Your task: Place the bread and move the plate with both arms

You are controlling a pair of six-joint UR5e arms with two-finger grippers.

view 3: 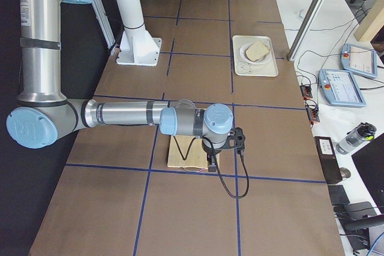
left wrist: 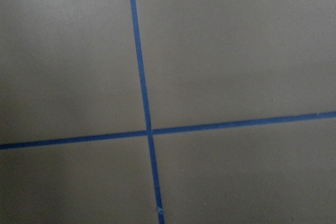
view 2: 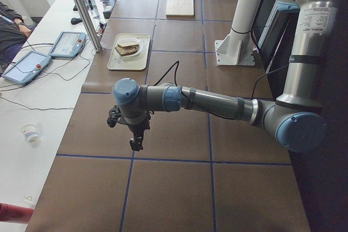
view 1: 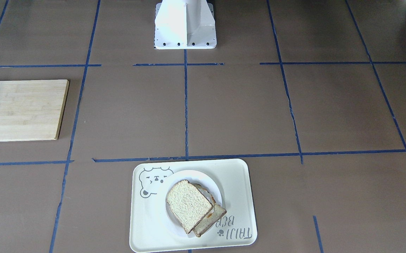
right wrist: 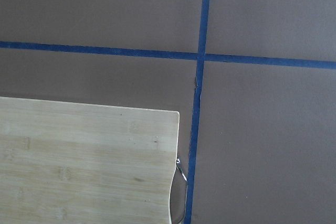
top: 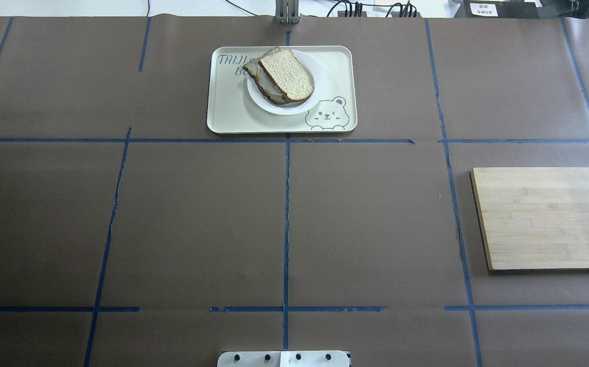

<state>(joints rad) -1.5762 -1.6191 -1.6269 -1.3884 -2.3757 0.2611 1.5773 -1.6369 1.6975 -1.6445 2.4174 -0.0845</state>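
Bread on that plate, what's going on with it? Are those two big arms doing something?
Nothing is being handled right now. The bread lies on a second slice on the plate, which sits on the bear tray, across the table from the robot's base. Both arms hang far from the food: the left end effector over bare table, the right end effector near a corner of the wooden board. Neither seems to hold anything. I cannot tell whether they are open or shut.

— That surface (top: 197,219) looks like matt brown paper, with blue tape (top: 286,219) stuck on.
— Yes. The board (top: 544,219) under the right gripper (view 3: 211,163) is pale, grainy wood. Tray (top: 228,109) and plate (top: 279,108) are smooth; the bread (top: 286,74) is rough-crumbed.
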